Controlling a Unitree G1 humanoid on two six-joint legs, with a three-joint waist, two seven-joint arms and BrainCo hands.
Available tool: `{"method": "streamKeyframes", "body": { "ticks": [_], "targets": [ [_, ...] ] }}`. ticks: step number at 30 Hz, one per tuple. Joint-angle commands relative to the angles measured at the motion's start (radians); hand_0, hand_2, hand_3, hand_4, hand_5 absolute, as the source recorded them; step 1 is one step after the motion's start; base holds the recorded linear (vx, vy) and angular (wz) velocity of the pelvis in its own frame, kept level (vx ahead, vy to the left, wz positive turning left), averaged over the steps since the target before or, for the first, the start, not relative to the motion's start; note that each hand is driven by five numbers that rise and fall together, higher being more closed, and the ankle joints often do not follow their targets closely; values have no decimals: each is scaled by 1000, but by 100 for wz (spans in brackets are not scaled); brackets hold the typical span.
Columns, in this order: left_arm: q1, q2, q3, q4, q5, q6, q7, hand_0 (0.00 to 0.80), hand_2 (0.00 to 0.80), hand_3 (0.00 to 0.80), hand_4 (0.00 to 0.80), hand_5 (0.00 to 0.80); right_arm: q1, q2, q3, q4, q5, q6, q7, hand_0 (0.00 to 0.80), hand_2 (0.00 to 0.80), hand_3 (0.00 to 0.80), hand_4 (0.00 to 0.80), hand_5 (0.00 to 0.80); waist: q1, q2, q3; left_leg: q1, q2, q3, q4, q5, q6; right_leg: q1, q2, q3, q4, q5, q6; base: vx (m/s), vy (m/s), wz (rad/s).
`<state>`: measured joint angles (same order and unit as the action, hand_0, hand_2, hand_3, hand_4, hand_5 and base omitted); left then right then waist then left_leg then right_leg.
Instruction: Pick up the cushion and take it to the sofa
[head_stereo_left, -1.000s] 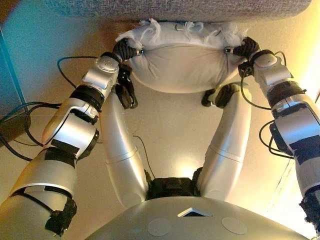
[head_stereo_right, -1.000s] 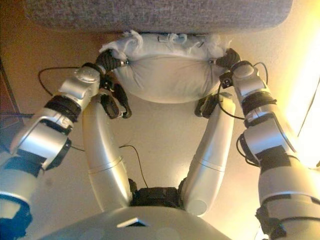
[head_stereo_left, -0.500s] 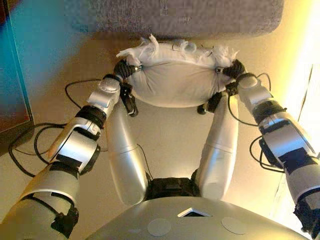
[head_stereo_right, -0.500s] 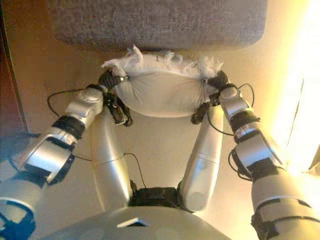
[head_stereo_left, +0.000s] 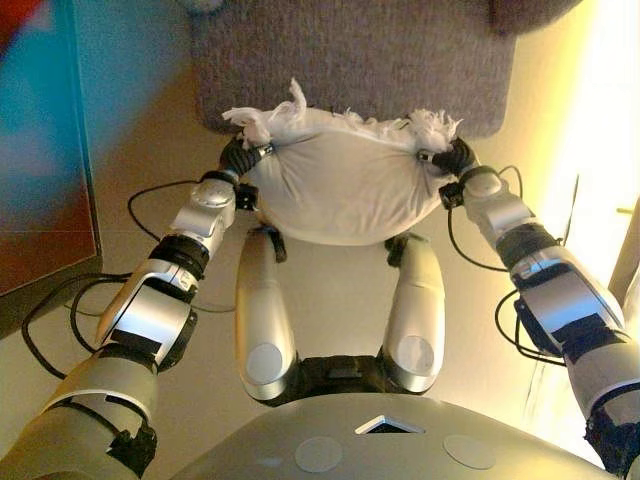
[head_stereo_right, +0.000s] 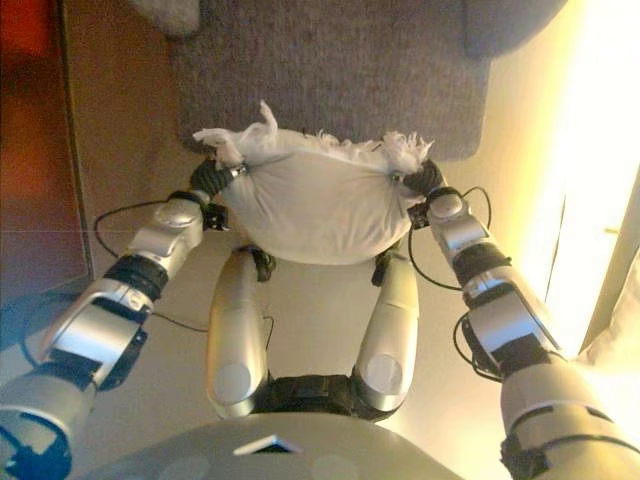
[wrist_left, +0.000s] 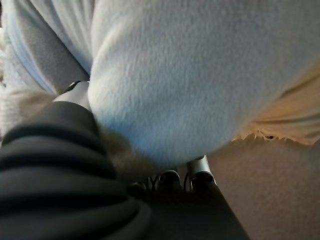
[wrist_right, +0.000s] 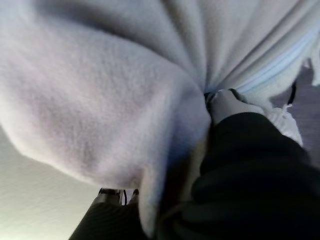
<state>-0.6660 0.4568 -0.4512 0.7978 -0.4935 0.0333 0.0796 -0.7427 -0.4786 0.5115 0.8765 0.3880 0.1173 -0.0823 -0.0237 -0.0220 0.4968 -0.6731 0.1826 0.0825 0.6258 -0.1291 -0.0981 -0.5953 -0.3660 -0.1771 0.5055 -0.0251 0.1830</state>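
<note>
Cushion (head_stereo_left: 340, 190): white, plump, with frayed tufts bunched at its two upper corners; carried clear of the floor (head_stereo_left: 330, 290) between both hands, its far edge reaching over the front edge of the grey sofa (head_stereo_left: 350, 60). Left hand (head_stereo_left: 243, 155): clamped on the cushion's left corner, dark ribbed cover showing just beside the tuft. Right hand (head_stereo_left: 452, 158): clamped likewise on the right corner. The head views give the whole arrangement, both arms stretched forward and spread to the cushion's width, wrists level with each other, and the sofa's seat filling the upper middle; they also show a dark panel (head_stereo_left: 40, 150) at the left edge of the floor. The left wrist view shows only the cushion's underside bulging over the hand, with cloth gathered in folds where the fingers (wrist_left: 75, 92) close into it and a strip of floor below. The right wrist view shows the same from the other end: gathered pleats running into the fingers (wrist_right: 225, 102) pinched in the cloth, the ribbed cover beside them. Compared with one second ago, far more of the sofa is in view and it lies farther down the picture, the cushion now overlapping its front edge instead of hanging short of it; the hands are higher, and the grasp on both corners is unchanged.
</note>
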Motion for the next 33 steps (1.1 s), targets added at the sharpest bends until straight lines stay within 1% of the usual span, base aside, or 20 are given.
{"method": "streamKeyframes", "body": {
  "ticks": [1,3,5,6,8,10,12,14,15,19,21,23,25,27,29,30,32,33],
  "targets": [
    [-50,-37,22,-115,-73,-99,10,800,800,800,800,800,-2,9,-81,-96,115,-57,2,800,800,800,800,800,46,12,-150,31,23,-8,-170,111,-68,3,-63,2,-101,114,36,0,0,0],
    [-40,-23,34,-176,-102,-103,14,800,800,800,800,800,19,10,-96,-196,155,-77,-24,800,800,800,800,800,45,6,-164,76,17,2,-216,121,-64,47,-57,-14,-146,123,40,0,0,0],
    [-6,-18,55,-244,-133,-112,19,800,800,800,800,800,70,22,-122,-292,167,-112,-55,800,800,800,800,800,41,-1,-183,130,10,13,-257,128,-59,101,-47,-27,-189,129,46,76,29,-1],
    [25,-23,69,-290,-130,-119,27,800,800,800,800,800,116,33,-148,-338,153,-159,-70,800,800,800,800,800,40,-5,-198,167,6,20,-281,129,-55,137,-43,-37,-215,133,49,145,30,-2],
    [86,-39,90,-354,-108,-134,36,800,800,800,800,800,191,53,-190,-400,123,-212,-96,800,800,800,800,800,40,-9,-224,228,-1,27,-316,130,-50,195,-40,-47,-253,140,53,157,32,0],
    [152,-60,119,-403,-77,-141,39,800,800,800,800,800,259,67,-228,-448,87,-228,-111,800,800,800,800,800,40,-9,-262,311,-6,40,-361,132,-42,269,-33,-57,-291,142,55,222,50,-6],
    [207,-69,147,-449,-57,-119,35,800,800,800,800,800,311,74,-252,-485,55,-219,-119,800,800,800,800,800,42,-3,-306,390,-9,49,-395,128,-37,344,-26,-66,-320,138,53,295,55,-10],
    [239,-73,159,-466,-48,-112,30,800,800,800,800,800,347,79,-260,-517,54,-187,-110,800,800,800,800,800,42,2,-348,454,-11,61,-427,131,-31,401,-21,-69,-345,138,52,301,19,-4],
    [255,-77,163,-475,-39,-98,28,800,800,800,800,800,367,87,-262,-536,49,-164,-113,800,800,800,800,800,42,4,-379,501,-9,75,-445,128,-29,445,-18,-76,-361,135,52,316,-18,-5],
    [277,-80,157,-476,-14,-63,50,800,800,800,800,800,397,108,-264,-573,81,-130,-100,800,800,800,800,800,29,-1,-434,614,8,120,-454,109,-35,553,2,-95,-411,134,51,259,-62,0],
    [276,-79,158,-466,-10,-65,50,800,800,800,800,800,388,114,-265,-565,71,-121,-98,800,800,800,800,800,30,0,-449,654,8,117,-484,110,-36,583,11,-102,-430,132,56,121,-49,3],
    [275,-71,171,-474,-23,-55,43,800,800,800,800,800,377,111,-269,-565,75,-102,-94,800,800,800,800,800,30,3,-463,685,4,108,-515,115,-34,605,27,-97,-446,126,57,81,-23,-5],
    [279,-68,184,-483,-23,-56,42,800,800,800,800,800,376,107,-273,-576,94,-86,-85,800,800,800,800,800,31,6,-468,699,-4,79,-530,115,-33,614,41,-82,-452,121,53,41,6,-13],
    [294,-63,200,-504,-34,-61,46,800,800,800,800,800,381,107,-279,-588,93,-78,-68,800,800,800,800,800,34,8,-474,705,-18,40,-529,106,-29,617,55,-58,-450,110,47,44,34,-21],
    [314,-65,223,-512,-52,-74,55,800,800,800,800,800,384,112,-279,-589,100,-62,-61,800,800,800,800,800,43,11,-476,708,-49,-18,-531,89,-19,615,58,-26,-439,106,41,62,69,-29],
    [325,-66,235,-521,-54,-77,54,800,800,800,800,800,387,117,-280,-592,101,-54,-65,800,800,800,800,800,47,12,-476,710,-61,-34,-535,83,-14,614,57,-13,-432,103,39,53,83,-33],
    [338,-69,248,-533,-46,-74,43,800,800,800,800,800,392,126,-285,-597,107,-47,-76,800,800,800,800,800,49,12,-475,713,-70,-40,-537,76,-8,610,51,1,-417,105,38,36,97,-35],
    [330,-76,242,-525,-40,-68,41,800,800,800,800,800,398,132,-286,-587,119,-55,-84,800,800,800,800,800,42,11,-476,714,-68,-14,-530,75,-7,612,40,-3,-406,108,38,29,102,-23]
  ]
}}
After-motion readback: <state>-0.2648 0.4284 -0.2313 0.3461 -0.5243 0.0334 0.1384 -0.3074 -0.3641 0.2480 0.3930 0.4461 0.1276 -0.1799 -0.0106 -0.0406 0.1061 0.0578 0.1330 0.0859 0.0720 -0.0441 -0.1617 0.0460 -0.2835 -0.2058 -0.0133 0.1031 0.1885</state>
